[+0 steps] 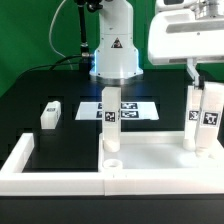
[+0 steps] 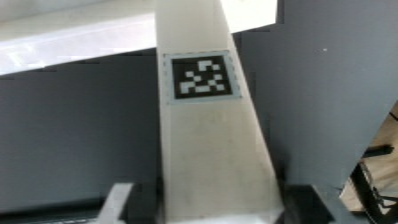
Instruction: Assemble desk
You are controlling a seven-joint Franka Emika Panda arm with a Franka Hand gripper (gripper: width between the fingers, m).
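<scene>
The white desk panel (image 1: 150,160) lies at the front of the exterior view. One tagged leg (image 1: 110,120) stands upright at its left far corner. One more leg stands upright at its right far corner (image 1: 192,120) (image 1: 211,115). My gripper (image 1: 191,82) comes down from above onto a third leg, just to the right of that one. In the wrist view my gripper (image 2: 214,205) is shut on this leg (image 2: 210,110), with its tag facing the camera and dark fingers (image 2: 121,200) on both sides. A fourth leg (image 1: 50,113) lies loose on the black table at the left.
The marker board (image 1: 135,108) lies flat behind the panel in front of the robot base (image 1: 115,55). A low white border wall (image 1: 20,158) runs along the left and front of the table. A green backdrop stands behind.
</scene>
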